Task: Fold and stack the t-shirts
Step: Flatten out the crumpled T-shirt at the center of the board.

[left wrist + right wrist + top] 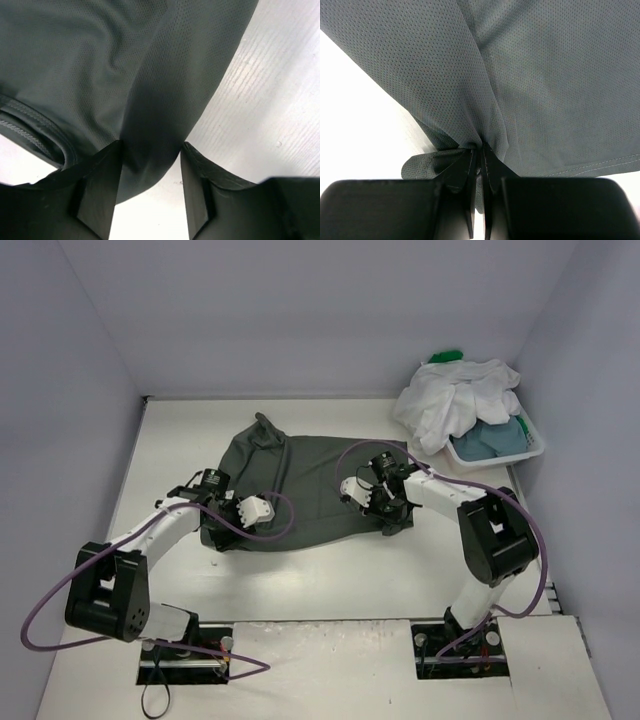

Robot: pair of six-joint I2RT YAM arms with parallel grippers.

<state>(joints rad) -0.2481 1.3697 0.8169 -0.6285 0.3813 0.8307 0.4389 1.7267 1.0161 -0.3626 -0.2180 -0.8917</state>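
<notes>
A dark grey t-shirt [290, 485] lies spread and rumpled in the middle of the table. My left gripper [262, 515] is over its near left part. In the left wrist view the left gripper [150, 145] is open, and a rounded fold of the dark grey shirt [100, 60] lies between the fingers [100, 190], unpinched. My right gripper [378, 508] is at the shirt's right edge. In the right wrist view the right gripper [481, 147] is shut on a bunched pinch of the shirt [545, 75] near its hem. The white shirt [455, 400], green shirt [445, 357] and blue-grey shirt [495, 438] lie heaped in the basket.
A white plastic basket [535, 447] stands at the back right corner, overflowing with shirts. Grey walls close the table on the left, back and right. Purple cables loop from both arms over the dark grey shirt. Bare table [330, 580] lies between the shirt and the arm bases.
</notes>
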